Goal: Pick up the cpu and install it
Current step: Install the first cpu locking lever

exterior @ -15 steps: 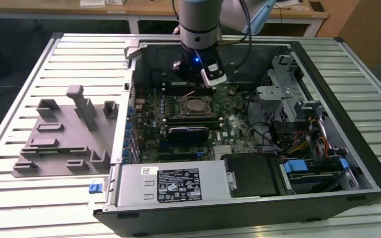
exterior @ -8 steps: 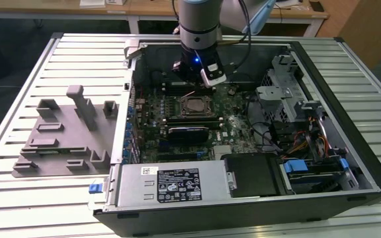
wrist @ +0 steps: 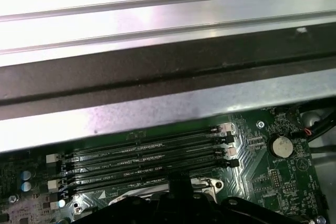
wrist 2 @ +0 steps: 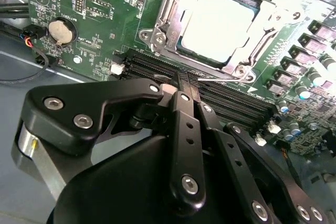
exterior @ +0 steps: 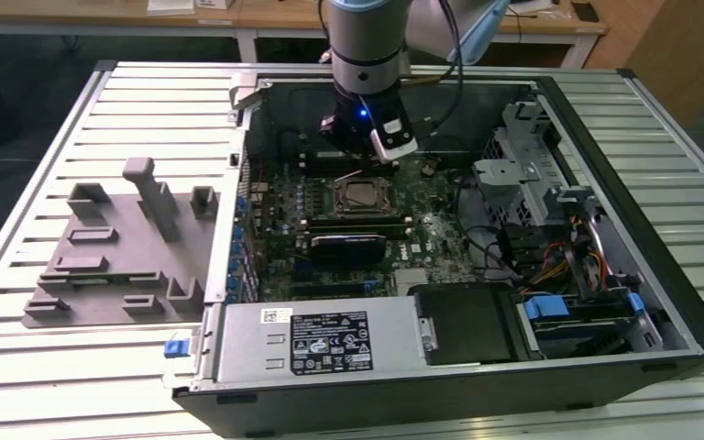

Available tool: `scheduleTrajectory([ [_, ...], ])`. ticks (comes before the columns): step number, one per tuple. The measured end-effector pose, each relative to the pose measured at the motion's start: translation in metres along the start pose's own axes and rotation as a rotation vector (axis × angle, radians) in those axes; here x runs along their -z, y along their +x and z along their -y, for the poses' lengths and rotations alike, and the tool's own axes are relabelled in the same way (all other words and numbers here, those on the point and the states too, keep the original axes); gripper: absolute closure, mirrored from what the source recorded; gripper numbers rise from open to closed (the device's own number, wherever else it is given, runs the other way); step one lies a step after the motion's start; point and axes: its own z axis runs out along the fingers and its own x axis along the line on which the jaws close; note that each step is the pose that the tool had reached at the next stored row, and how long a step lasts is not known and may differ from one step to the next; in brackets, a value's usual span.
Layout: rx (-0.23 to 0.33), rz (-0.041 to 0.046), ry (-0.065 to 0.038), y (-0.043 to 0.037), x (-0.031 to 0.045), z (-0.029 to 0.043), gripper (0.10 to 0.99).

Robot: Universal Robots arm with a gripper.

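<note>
The small square CPU with its shiny silver-grey metal top (wrist 2: 220,24) sits in the socket at the middle of the green motherboard (wrist 2: 105,19). The black pincer (wrist 2: 188,83), fingers together and empty, hovers over the black memory slots (wrist: 147,156) just beside it. Seating looks done; any lift should go straight up.

Open computer case (exterior: 645,302) – grey fixture tray (exterior: 120,247) beside, apart.

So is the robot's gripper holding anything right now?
No, nothing. In the second wrist view the gripper is pinched shut with nothing in it, above the memory slots. The cpu already lies in its socket.
</note>
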Motion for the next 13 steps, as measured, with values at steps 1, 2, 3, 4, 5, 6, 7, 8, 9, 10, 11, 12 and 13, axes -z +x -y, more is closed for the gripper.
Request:
scheduleTrajectory([
  [1, 0.001, 0.0029, 0.001, 0.0001, -0.0004, -0.0002, 0.980],
  [2, 0.001, 0.0059, 0.003, 0.0001, -0.0007, -0.0004, 0.980],
  [3, 0.002, 0.0073, 0.007, 0.0002, -0.0008, -0.0005, 0.980],
  [4, 0.002, 0.0074, 0.008, 0.0001, -0.0008, -0.0004, 0.980],
  [5, 0.002, 0.0074, 0.008, 0.0001, -0.0007, -0.0004, 0.980],
  [6, 0.002, 0.0074, 0.008, 0.0002, -0.0007, -0.0004, 0.980],
  [7, 0.002, 0.0080, 0.009, 0.0003, -0.0007, -0.0004, 0.980],
  [8, 0.002, 0.0098, 0.009, 0.0008, -0.0009, -0.0004, 0.980],
  [9, 0.003, 0.0129, 0.010, 0.0014, -0.0013, -0.0005, 0.980],
  [10, 0.004, 0.0156, 0.010, 0.0019, -0.0019, -0.0005, 0.980],
  [11, 0.004, 0.0174, 0.010, 0.0024, -0.0024, -0.0007, 0.980],
  [12, 0.004, 0.0192, 0.010, 0.0031, -0.0030, -0.0011, 0.980],
  [13, 0.005, 0.0205, 0.009, 0.0039, -0.0036, -0.0015, 0.980],
])
